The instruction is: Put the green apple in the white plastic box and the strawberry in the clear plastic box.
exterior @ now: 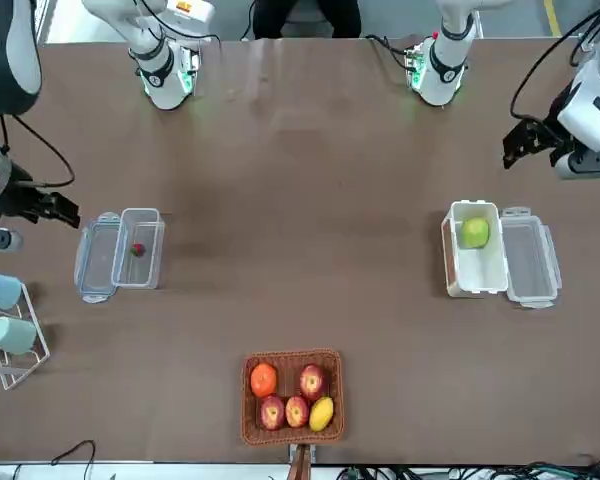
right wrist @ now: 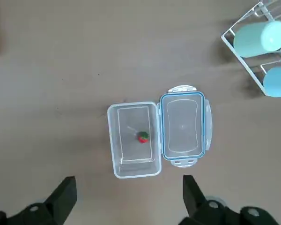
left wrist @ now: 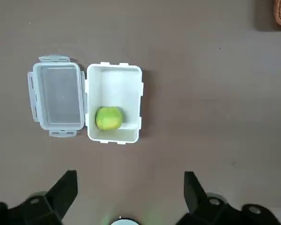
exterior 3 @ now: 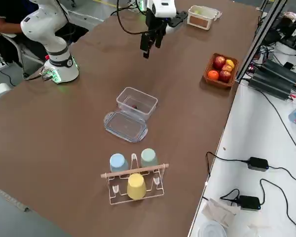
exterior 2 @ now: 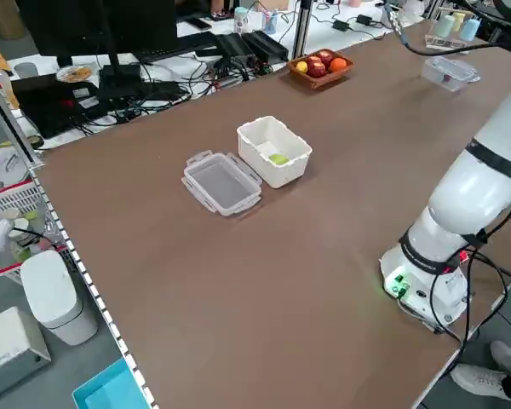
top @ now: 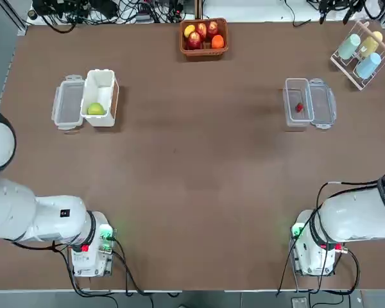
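The left gripper (left wrist: 131, 187), spread and holding nothing, hangs near the white plastic box (left wrist: 114, 103), where the green apple (left wrist: 109, 118) lies. The right gripper (right wrist: 130, 190), also spread, hangs near the clear plastic box (right wrist: 134, 139) with the strawberry (right wrist: 143, 137) inside (the right wrist view shows its green leaves; the top view only red).

Green apple (left wrist: 109, 118), white tub (left wrist: 114, 86), red strawberry (right wrist: 143, 137) with green leaves, brown table (top: 199, 160), plain.
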